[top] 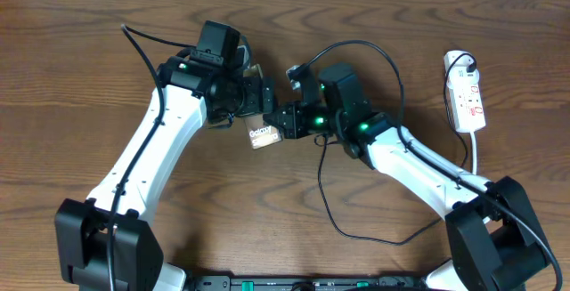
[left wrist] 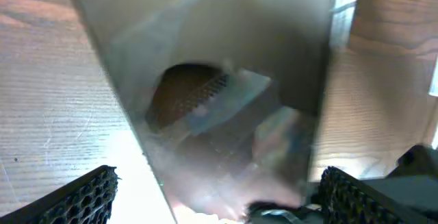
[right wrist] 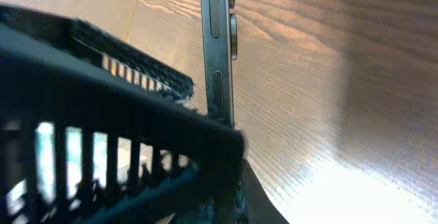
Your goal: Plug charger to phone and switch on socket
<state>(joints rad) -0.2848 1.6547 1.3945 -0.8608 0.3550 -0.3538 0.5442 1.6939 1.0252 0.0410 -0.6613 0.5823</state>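
The phone (top: 262,137) runs crosswise in front of the right gripper (top: 279,126), which is clamped on its long edge. The left gripper (left wrist: 219,195) flanks it, spread wide.

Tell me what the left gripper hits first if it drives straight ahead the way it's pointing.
The phone. Its glossy face fills the left wrist view straight ahead of the open left gripper. Depth is hard to judge, but nothing shows in front of it.

word "Galaxy" on the glossy face of the phone (top: 262,136), centre of the overhead view, small red marks on the white socket (top: 467,100), upper right, too small to read
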